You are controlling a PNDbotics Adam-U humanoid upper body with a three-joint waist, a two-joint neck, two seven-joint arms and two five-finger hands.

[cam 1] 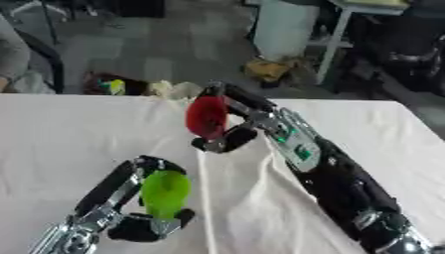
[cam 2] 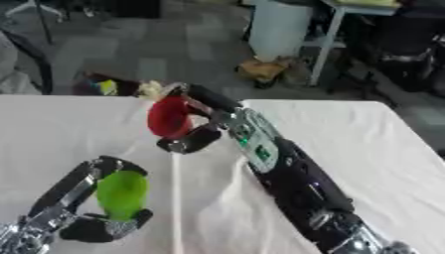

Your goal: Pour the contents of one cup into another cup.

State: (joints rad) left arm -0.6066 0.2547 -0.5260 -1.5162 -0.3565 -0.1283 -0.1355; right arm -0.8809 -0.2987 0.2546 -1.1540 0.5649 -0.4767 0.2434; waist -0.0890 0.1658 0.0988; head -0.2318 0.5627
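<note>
My right hand (cam 1: 228, 130) is shut on a red cup (cam 1: 206, 116), held above the white table (cam 1: 61, 134) near its far middle. The red cup is tipped on its side, its mouth facing left. My left hand (cam 1: 143, 218) is shut on a green cup (cam 1: 165, 193) lower down and nearer to me, at the left. The green cup stands roughly upright in the curled fingers. The red cup hangs higher and to the right of the green one, with a gap between them. What either cup holds is hidden.
A white cloth (cam 1: 382, 134) with a crease down its middle covers the table. Beyond the far edge lie a floor with small clutter (cam 1: 269, 69), a pale bin (cam 1: 282, 27) and table legs. A person's sleeve (cam 1: 10, 59) shows at the far left.
</note>
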